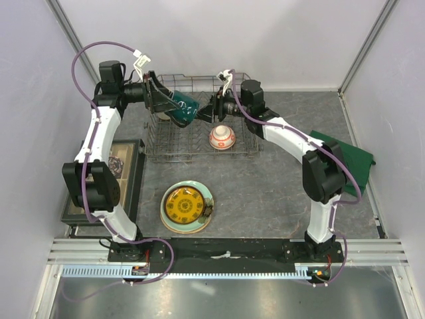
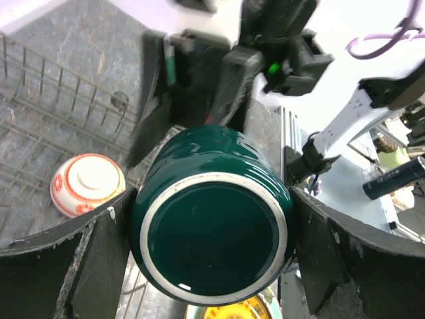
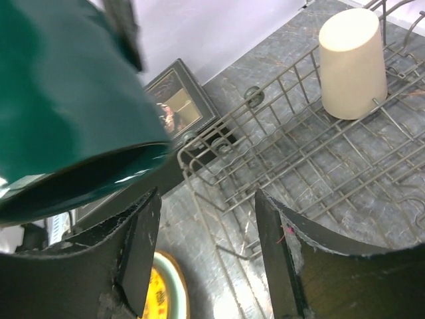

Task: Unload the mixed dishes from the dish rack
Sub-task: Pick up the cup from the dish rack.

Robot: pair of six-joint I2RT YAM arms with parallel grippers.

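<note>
My left gripper point(image 1: 174, 106) is shut on the dark green mug point(image 1: 184, 108) and holds it on its side above the left part of the grey wire dish rack point(image 1: 199, 151). In the left wrist view the mug's base point(image 2: 212, 229) fills the space between both fingers. My right gripper point(image 1: 212, 109) is open and empty, right next to the mug's mouth point(image 3: 66, 106). The red-and-white bowl point(image 1: 222, 137) lies upside down in the rack. The tall beige cup point(image 3: 352, 63) stands upside down in the rack. The yellow plate point(image 1: 185, 204) lies on the pale-green plate point(image 1: 205, 196) in front of the rack.
A flat dark-framed tray point(image 1: 133, 178) lies left of the rack with something patterned point(image 1: 117, 165) in it. A dark green cloth point(image 1: 352, 159) lies at the right. The enclosure walls stand close behind the rack and on both sides.
</note>
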